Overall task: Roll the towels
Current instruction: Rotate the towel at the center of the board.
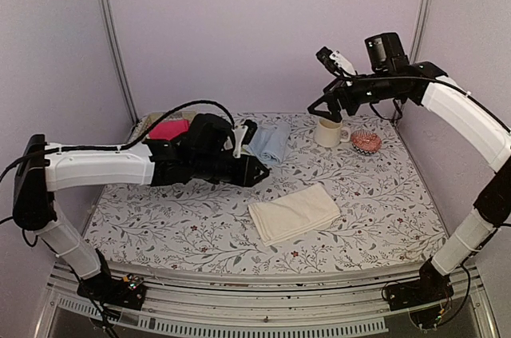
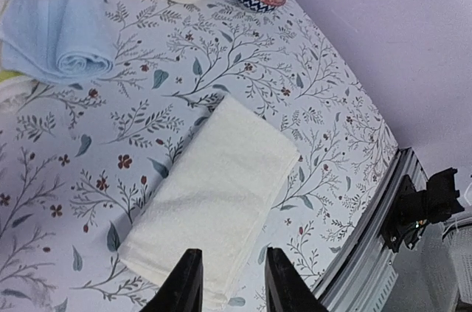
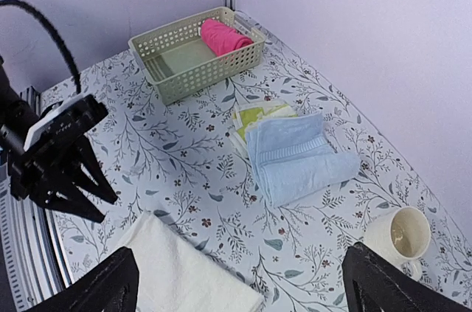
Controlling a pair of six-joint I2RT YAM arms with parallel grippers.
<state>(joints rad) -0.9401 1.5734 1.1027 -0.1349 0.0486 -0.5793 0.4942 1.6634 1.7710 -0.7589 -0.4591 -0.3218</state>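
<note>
Evidently next for rolling, the cream-white folded cloth towel lies flat on the floral-patterned counter, well apart from the pale green plastic mesh basket storing the rolled hot pink towel; the left gripper hovers there, jaws slightly parted, empty, while the right gripper gapes wide, empty.

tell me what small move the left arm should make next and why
Probably lower the left gripper onto the end of the flat cream-white cloth towel and pinch it to start a roll. That towel lies folded but unrolled, and its end shows between the parted, empty fingers in the left wrist view.
</note>
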